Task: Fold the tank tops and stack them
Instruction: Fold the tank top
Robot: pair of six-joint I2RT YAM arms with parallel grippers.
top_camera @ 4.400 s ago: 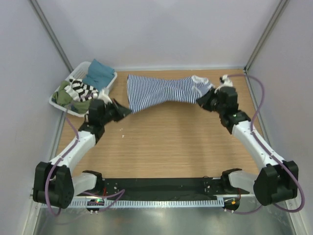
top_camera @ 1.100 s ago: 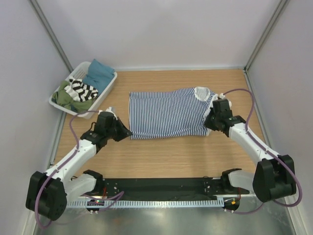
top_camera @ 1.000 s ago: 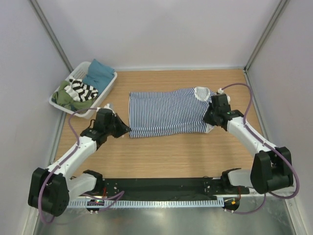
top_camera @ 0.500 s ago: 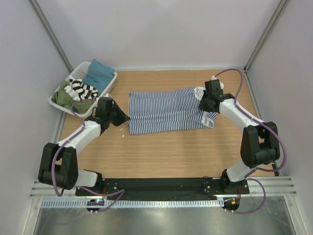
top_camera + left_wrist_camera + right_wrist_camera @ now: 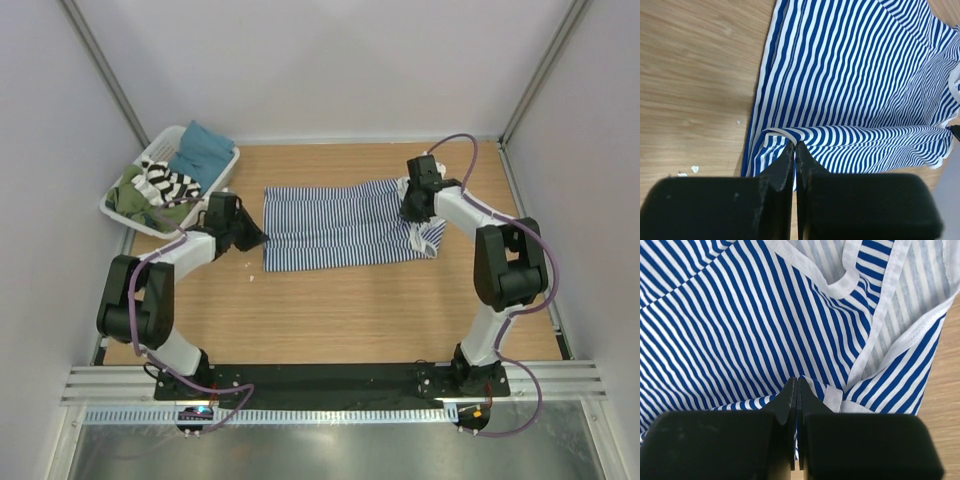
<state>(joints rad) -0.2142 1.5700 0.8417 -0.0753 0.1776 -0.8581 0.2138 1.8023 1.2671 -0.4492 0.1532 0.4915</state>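
Observation:
The navy-and-white thin-striped tank top [image 5: 335, 222] lies spread across the middle of the table, its near edge lifted and folded toward the far side. My left gripper [image 5: 256, 238] is shut on its left hem corner, seen in the left wrist view [image 5: 794, 143] over the striped cloth [image 5: 855, 65]. My right gripper [image 5: 408, 211] is shut on the cloth near the white-trimmed armhole, seen in the right wrist view [image 5: 799, 381] over the stripes [image 5: 725, 315]. The broad black-and-white striped tank top [image 5: 170, 184] lies crumpled in the basket.
The white slatted basket [image 5: 224, 176] stands at the far left and also holds a teal cloth [image 5: 201, 148] and a green cloth [image 5: 130, 201]. Grey walls close in the table on three sides. Small white crumbs [image 5: 694, 169] lie on the wood.
Both grippers have lowered the top's near edge toward the table. Both arms now reach lower.

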